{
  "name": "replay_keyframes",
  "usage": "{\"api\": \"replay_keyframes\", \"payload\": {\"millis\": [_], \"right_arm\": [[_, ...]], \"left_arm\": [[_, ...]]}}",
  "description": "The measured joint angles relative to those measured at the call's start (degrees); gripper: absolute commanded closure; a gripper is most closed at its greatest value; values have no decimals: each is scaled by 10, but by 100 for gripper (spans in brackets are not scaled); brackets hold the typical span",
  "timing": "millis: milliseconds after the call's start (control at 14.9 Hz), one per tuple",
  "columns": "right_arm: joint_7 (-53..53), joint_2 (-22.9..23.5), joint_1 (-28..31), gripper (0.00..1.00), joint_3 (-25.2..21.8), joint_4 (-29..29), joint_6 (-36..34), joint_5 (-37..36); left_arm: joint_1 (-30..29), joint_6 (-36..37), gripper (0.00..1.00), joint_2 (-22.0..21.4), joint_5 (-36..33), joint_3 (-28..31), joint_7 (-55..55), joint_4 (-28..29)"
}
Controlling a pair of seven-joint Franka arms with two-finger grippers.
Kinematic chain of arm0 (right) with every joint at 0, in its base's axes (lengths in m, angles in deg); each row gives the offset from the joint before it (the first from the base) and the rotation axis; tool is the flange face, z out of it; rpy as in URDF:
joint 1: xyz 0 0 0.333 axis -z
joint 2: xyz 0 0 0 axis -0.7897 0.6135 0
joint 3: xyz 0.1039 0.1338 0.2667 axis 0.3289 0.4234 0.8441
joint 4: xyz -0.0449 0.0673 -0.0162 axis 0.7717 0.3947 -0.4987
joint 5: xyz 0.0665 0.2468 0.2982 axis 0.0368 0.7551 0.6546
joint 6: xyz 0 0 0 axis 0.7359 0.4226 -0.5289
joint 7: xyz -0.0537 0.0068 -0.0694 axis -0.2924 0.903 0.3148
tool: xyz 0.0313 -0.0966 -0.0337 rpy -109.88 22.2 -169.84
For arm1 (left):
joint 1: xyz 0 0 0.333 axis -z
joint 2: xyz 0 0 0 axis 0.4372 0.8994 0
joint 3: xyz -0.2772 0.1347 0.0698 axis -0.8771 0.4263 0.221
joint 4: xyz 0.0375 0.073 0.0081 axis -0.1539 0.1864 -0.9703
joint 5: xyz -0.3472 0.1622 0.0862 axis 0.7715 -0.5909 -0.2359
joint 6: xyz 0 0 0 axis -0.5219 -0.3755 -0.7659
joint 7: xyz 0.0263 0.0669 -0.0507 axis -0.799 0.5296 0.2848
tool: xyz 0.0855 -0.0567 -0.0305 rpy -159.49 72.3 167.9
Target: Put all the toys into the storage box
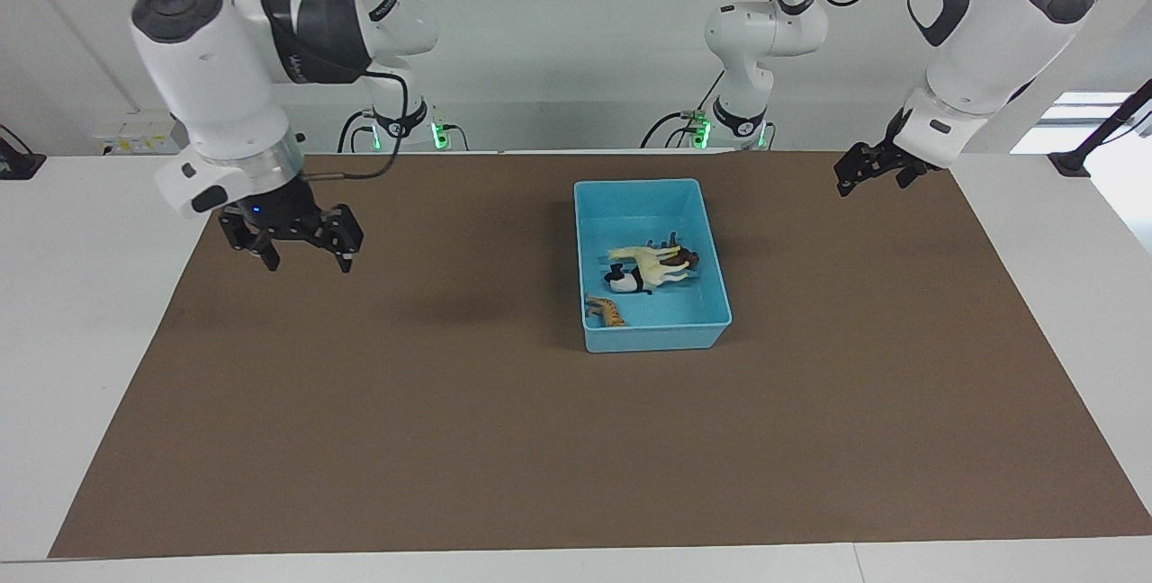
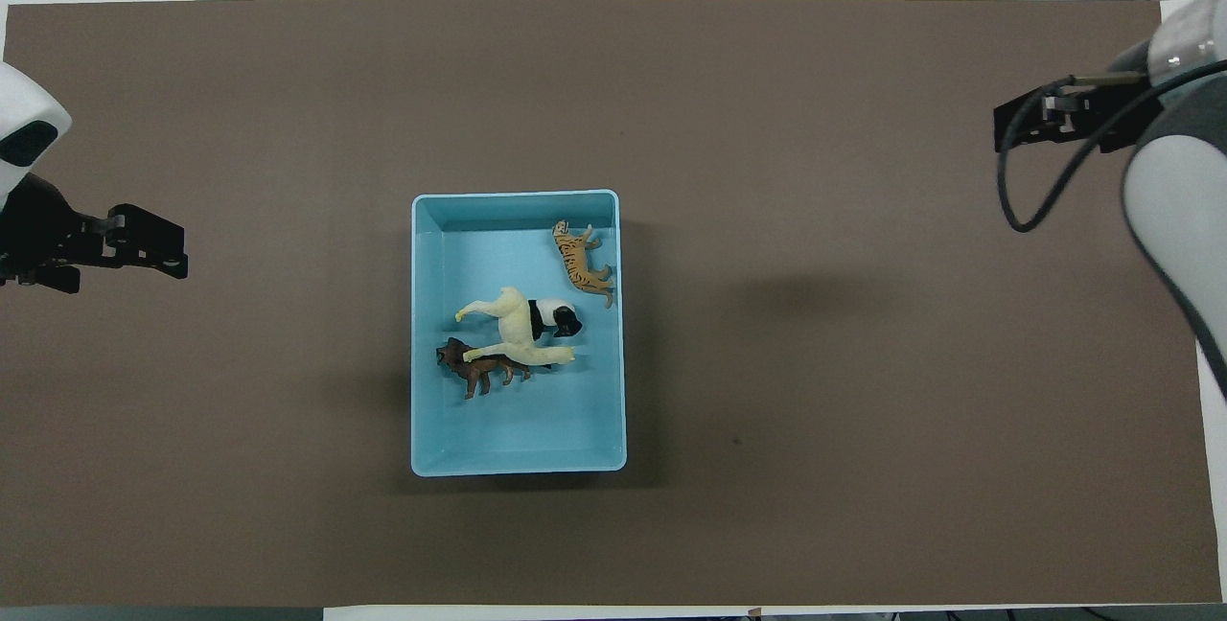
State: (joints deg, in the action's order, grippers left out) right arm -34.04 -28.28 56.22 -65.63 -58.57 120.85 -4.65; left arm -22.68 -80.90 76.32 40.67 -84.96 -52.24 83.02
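Light blue plastic is the storage box, which stands in the middle of the facing frame on the brown mat of the bench. All four toys lie inside it. The tiger is alone in the lower left corner of the box in the facing frame. The horse lies on its side in the middle, resting partly over the panda and touching the brown lion. No toy shows on the mat outside the box, so I judge the task to be done. The right gripper hangs over bare mat at the left of the facing frame, its fingers wide apart and holding nothing. The left gripper is up at the upper right of that frame, over the mat's edge, and holds nothing; its fingers stand wide apart. What remains is only to finish cleanly: both arms should keep well away from the box, so that no cable or finger knocks its rim and tips a toy out.
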Motion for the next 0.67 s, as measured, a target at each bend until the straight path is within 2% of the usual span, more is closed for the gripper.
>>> {"api": "replay_keyframes", "payload": {"millis": [268, 402, 670], "right_arm": [[17, -62, -45, 0, -69, -28, -32, 1], [26, -71, -62, 0, -94, -35, -32, 1], [31, -70, -60, 0, -104, -55, -32, 9]], "left_arm": [[-3, 0, 0, 0, 0, 1, 0, -2], [-9, 0, 0, 0, 0, 1, 0, -4], [-13, 0, 0, 0, 0, 0, -2, -10]]}}
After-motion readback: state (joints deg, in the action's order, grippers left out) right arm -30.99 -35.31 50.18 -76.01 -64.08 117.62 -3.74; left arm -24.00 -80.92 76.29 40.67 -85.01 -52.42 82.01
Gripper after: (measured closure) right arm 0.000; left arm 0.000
